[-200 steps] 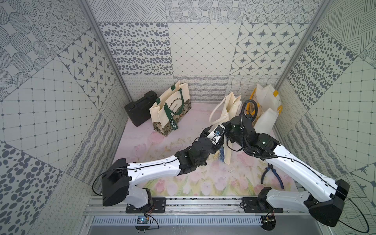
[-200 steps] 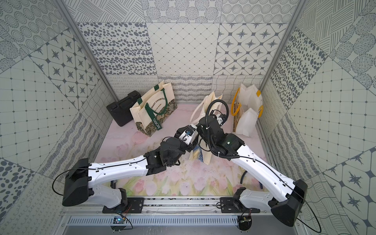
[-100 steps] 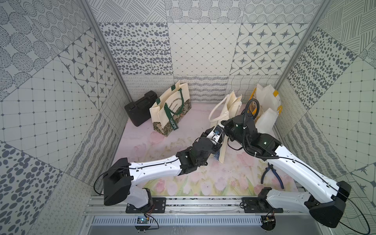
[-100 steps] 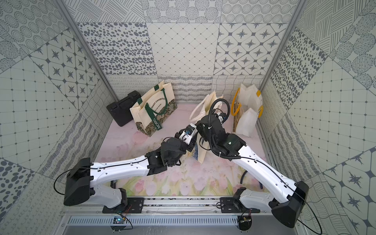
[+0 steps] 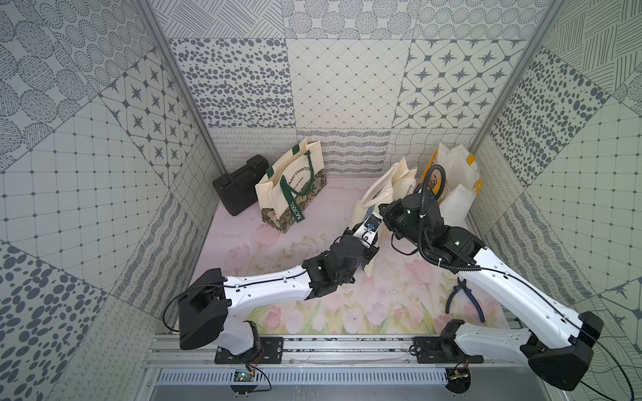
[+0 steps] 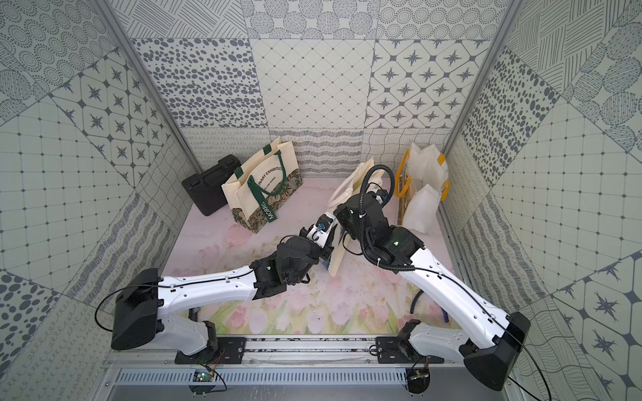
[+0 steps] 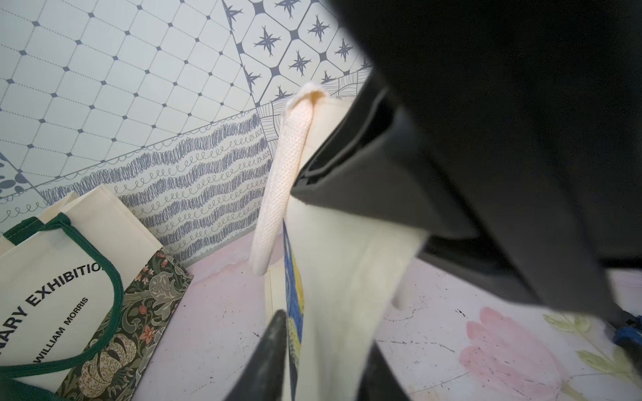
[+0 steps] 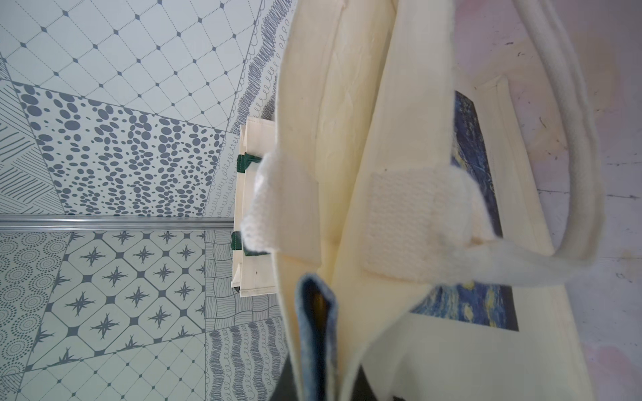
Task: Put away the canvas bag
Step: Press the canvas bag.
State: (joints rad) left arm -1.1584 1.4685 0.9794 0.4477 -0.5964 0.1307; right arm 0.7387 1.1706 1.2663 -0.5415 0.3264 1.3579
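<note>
I saw the cream canvas bag with the blue painted print (image 5: 403, 177) (image 6: 337, 253) hanging upright, right of centre in both top views, above the pink floral table mat (image 5: 278, 243). My right gripper (image 8: 344, 354) was pressed together on its top rim beside the looped handle. My left gripper (image 7: 324, 340) straddled the lower fabric with one finger on each face; I could not tell whether it pinched. At upper left stood a cream tote with green handles (image 5: 291, 180), touching a black hard case (image 5: 236, 189). White bags with yellow handles (image 5: 455, 166) stood at upper right, and blue-handled pliers (image 5: 465, 295) lay at lower right.
</note>
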